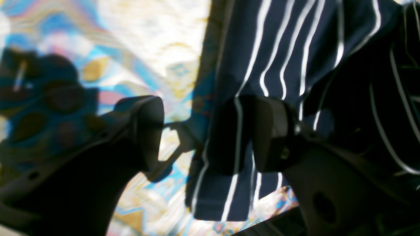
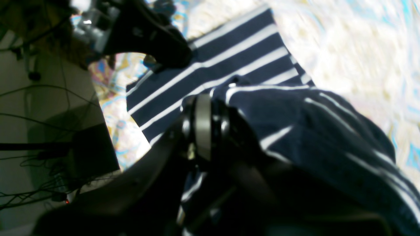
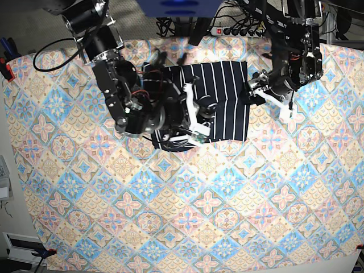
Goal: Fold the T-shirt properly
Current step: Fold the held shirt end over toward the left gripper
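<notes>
On the tablecloth (image 3: 187, 216) lies one T-shirt (image 3: 224, 99) between two arms in the base view. The left wrist view shows the left gripper (image 1: 206, 134) spread at its edge. The right wrist view shows the right gripper (image 2: 210, 131) pinching cloth.

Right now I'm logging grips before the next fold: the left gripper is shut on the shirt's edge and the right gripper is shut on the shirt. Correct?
Not quite. The left gripper is open, with the T-shirt edge lying loose between its spread jaws, as the left wrist view shows. The right gripper is shut on the shirt, as you said.
</notes>
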Motion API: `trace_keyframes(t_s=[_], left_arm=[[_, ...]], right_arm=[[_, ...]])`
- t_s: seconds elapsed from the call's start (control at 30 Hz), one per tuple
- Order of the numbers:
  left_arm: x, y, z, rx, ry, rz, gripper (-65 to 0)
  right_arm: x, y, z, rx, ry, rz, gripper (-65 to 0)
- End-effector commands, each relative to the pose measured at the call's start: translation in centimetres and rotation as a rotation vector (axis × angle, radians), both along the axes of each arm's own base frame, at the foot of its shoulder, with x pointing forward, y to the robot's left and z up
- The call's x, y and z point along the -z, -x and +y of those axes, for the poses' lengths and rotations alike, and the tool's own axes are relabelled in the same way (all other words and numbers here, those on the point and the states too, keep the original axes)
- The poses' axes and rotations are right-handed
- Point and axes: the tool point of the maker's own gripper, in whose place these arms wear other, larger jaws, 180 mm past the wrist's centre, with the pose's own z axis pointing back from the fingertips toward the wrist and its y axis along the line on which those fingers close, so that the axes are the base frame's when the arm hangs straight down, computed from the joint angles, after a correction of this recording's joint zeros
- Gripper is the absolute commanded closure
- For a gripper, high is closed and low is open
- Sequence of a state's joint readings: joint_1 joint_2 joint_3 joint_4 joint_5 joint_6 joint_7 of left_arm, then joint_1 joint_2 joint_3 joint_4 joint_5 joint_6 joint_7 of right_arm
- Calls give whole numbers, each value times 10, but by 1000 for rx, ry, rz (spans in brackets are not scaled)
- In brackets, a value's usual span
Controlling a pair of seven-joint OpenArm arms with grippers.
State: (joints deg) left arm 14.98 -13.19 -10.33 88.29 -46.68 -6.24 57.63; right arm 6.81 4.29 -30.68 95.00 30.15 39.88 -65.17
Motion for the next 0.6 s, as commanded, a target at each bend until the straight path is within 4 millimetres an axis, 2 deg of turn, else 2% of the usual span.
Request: trace_keyframes(t_s=[0.0, 0.1, 0.17, 0.27, 0.33, 0.57], left_arm=[[-10, -9, 3, -5, 2, -41, -406], [-9, -6, 9, -20, -3, -35, -406], [-9, -5, 10, -25, -4, -34, -406], [-9, -5, 10, -24, -6, -34, -406], [-9, -5, 10, -24, -6, -34, -406], [-9, -5, 10, -24, -6, -34, -406]], right_arm=[[-12, -9, 9, -10, -26, -34, -7], [-8, -4, 19, -38, -17, -27, -7], [-14, -9, 28, -52, -25, -43, -7], [-7, -8, 35, -72, -3, -37, -7], [-10, -11, 41, -90, -13, -52, -7], [-5, -3, 58, -128, -63, -48, -8]])
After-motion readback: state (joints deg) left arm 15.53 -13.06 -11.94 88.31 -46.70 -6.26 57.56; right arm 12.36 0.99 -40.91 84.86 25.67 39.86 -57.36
